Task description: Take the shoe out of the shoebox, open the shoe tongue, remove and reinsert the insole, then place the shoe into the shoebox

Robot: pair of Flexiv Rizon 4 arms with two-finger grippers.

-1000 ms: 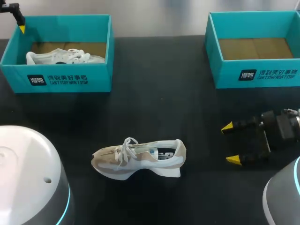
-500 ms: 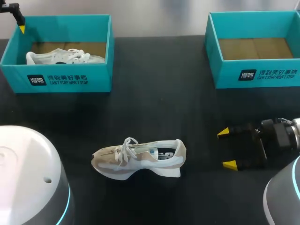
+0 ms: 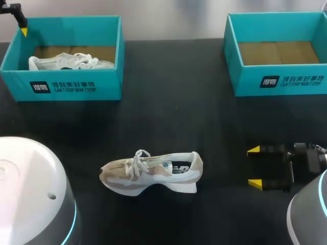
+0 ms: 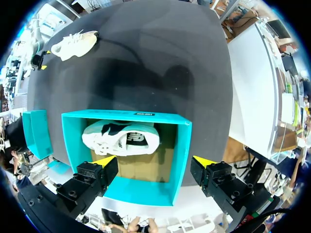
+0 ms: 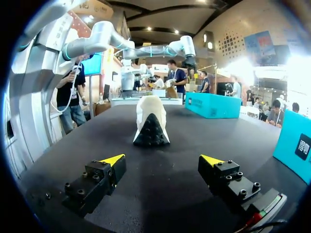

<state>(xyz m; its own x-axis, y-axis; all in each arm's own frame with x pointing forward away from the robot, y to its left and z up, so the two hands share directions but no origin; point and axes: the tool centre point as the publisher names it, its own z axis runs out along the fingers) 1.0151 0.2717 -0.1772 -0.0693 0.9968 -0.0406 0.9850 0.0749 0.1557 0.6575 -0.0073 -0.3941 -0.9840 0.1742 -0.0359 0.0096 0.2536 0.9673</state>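
On table (image 3: 179,117) centre: beige-and-white shoe (image 3: 150,172) upright, white laces, toe pointing left.

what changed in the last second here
The right gripper slid toward the table's near edge and turned slightly, still open and empty, short of the shoe on the table. That shoe, the left gripper over the left shoebox, the boxed shoe and the empty right shoebox stayed put.
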